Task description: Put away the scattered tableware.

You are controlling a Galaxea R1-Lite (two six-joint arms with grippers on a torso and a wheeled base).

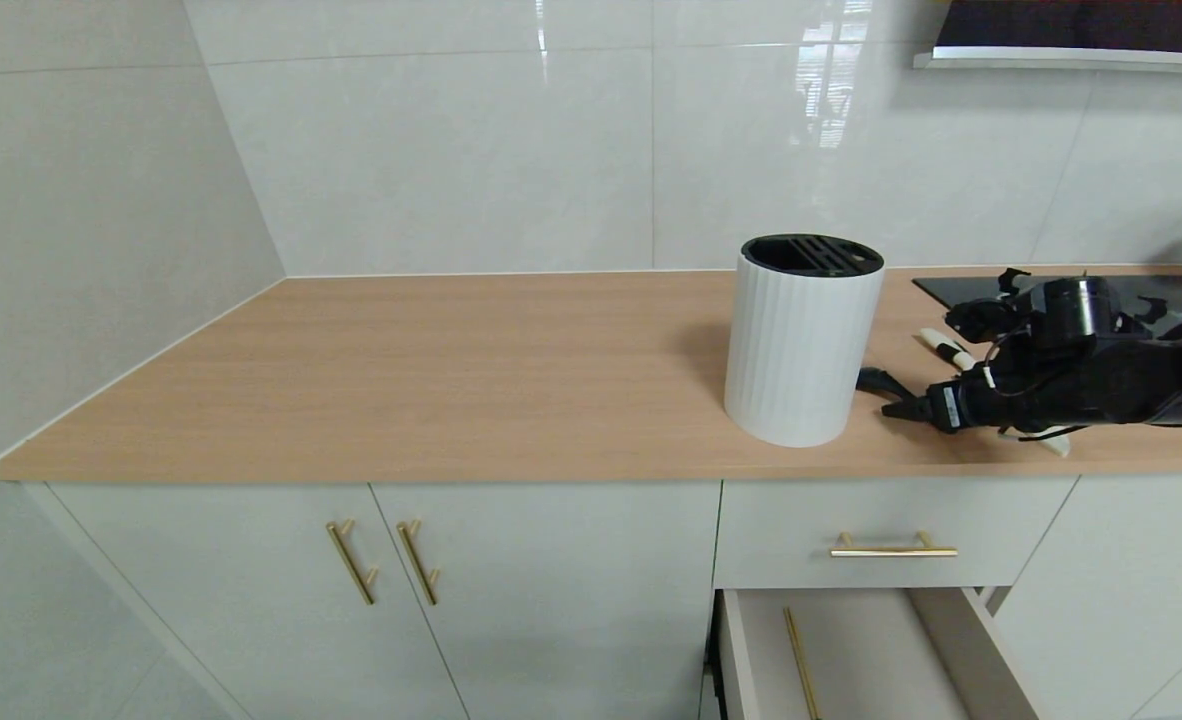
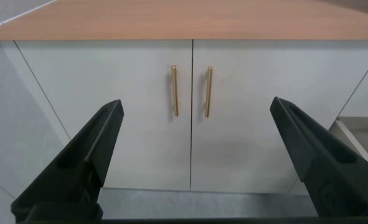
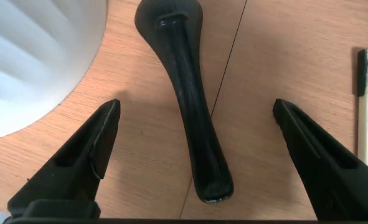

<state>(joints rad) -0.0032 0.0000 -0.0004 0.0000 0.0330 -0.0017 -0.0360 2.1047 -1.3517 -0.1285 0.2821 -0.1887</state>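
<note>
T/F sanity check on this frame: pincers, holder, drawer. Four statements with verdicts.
1. The right pincer is open, straddling the black handle. True.
2. The white holder lies tipped over. False: it stands upright on the countertop.
3. The lower drawer is pulled open. True.
4. The left pincer grips a spoon. False: it is open and empty, facing the cabinet doors.

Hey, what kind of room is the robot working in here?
Most likely a home kitchen: a wooden countertop over white cabinets with gold handles, a black cooktop set into it, and a white ribbed utensil holder.
</note>
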